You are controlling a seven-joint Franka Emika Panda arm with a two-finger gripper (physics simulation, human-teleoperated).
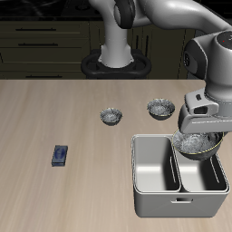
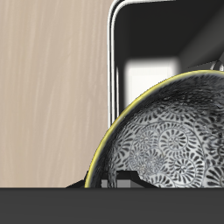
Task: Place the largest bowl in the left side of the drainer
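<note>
The largest bowl (image 1: 200, 145), shiny grey with a patterned inside and a yellowish rim, hangs tilted over the right side of the drainer (image 1: 142, 178). My gripper (image 1: 201, 132) is shut on the bowl's rim from above. The drainer is a grey metal tub with two deep compartments, standing near the table's front edge. In the wrist view the bowl (image 2: 166, 150) fills the lower right part of the picture, with the drainer's rim and dark inside (image 2: 144, 39) behind it. My fingers are hidden there by a dark band.
Two smaller grey bowls stand farther back on the wooden table: the tiny one (image 1: 111, 116) and the mid-sized one (image 1: 160, 109). A small blue object (image 1: 60, 155) lies far from the drainer. The robot's base (image 1: 116, 62) is at the back.
</note>
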